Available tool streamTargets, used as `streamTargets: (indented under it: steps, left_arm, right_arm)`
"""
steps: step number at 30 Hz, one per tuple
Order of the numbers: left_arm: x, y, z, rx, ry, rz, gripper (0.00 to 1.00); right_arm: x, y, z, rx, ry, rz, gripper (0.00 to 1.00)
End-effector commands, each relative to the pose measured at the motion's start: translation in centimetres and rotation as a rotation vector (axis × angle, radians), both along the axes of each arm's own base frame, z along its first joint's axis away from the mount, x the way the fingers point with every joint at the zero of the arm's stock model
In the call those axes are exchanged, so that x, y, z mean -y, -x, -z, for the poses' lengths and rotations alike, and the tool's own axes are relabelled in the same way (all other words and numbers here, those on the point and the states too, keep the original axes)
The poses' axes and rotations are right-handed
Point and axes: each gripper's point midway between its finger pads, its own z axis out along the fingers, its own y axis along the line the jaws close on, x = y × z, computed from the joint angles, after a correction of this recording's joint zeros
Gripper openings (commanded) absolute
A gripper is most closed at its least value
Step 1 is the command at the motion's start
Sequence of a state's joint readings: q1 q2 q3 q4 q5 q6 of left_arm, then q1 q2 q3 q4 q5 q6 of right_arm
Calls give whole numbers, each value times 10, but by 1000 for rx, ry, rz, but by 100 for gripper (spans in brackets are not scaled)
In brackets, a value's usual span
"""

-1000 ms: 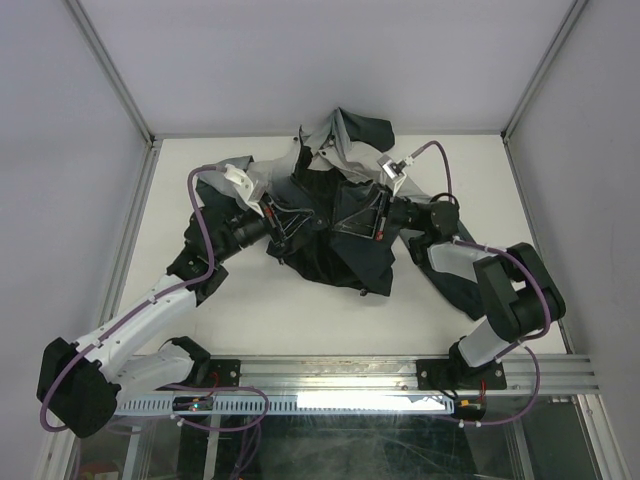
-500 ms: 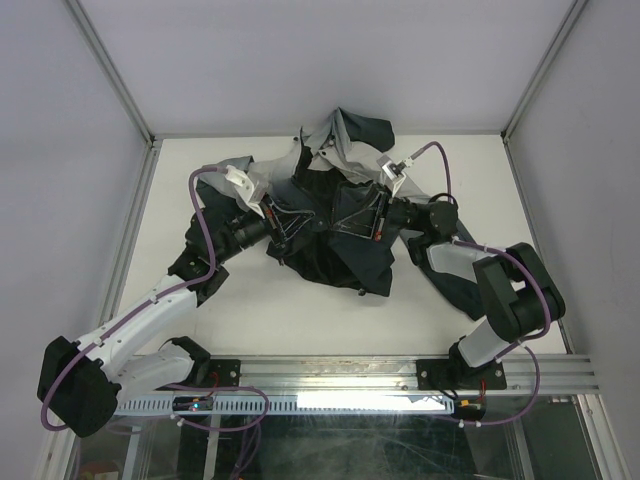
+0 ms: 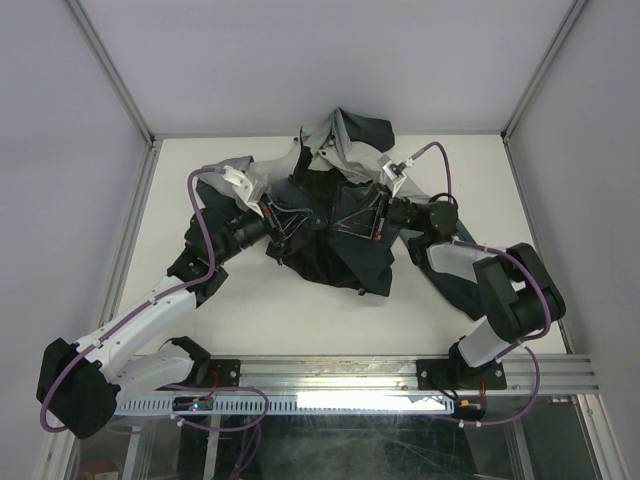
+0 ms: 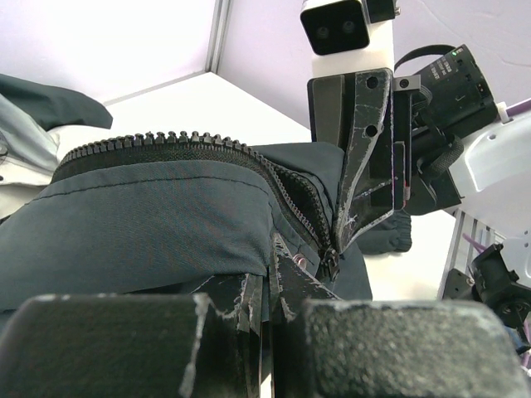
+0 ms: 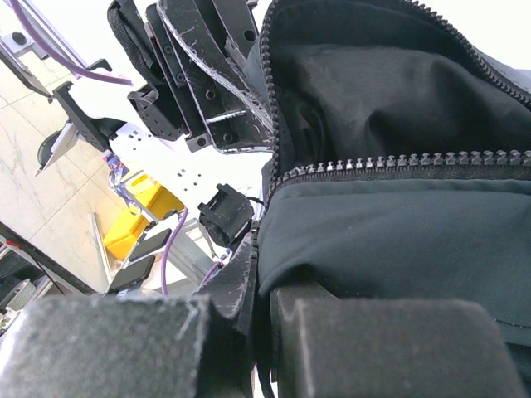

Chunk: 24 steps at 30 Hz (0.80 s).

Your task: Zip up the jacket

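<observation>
The jacket lies bunched at the back middle of the table, dark teal-black with a light grey hood behind it. My left gripper is shut on the jacket's fabric edge just below the zipper slider. My right gripper is shut at the zipper slider, where the two rows of teeth meet. In the left wrist view the right gripper's fingers reach down to the slider. A row of teeth arcs back from there, and the two front edges spread apart above it.
A dark sleeve trails under the right arm and another sleeve lies by the left arm. Metal frame rails edge the white table, and purple cables loop off both wrists.
</observation>
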<state>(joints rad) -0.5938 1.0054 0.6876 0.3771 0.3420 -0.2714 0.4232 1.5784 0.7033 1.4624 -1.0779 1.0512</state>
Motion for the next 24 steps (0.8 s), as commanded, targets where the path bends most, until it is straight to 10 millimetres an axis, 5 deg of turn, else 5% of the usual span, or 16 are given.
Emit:
streamTargets:
  steps: [1,24]
  left_arm:
    - [-5,1,-22,89,24,-14,0]
    - [4,8,-13,81,-39,65,0]
  right_arm:
    - [2,6,-31,134,-70,26,0]
    - [-5,-7,-30,99,3,84,0]
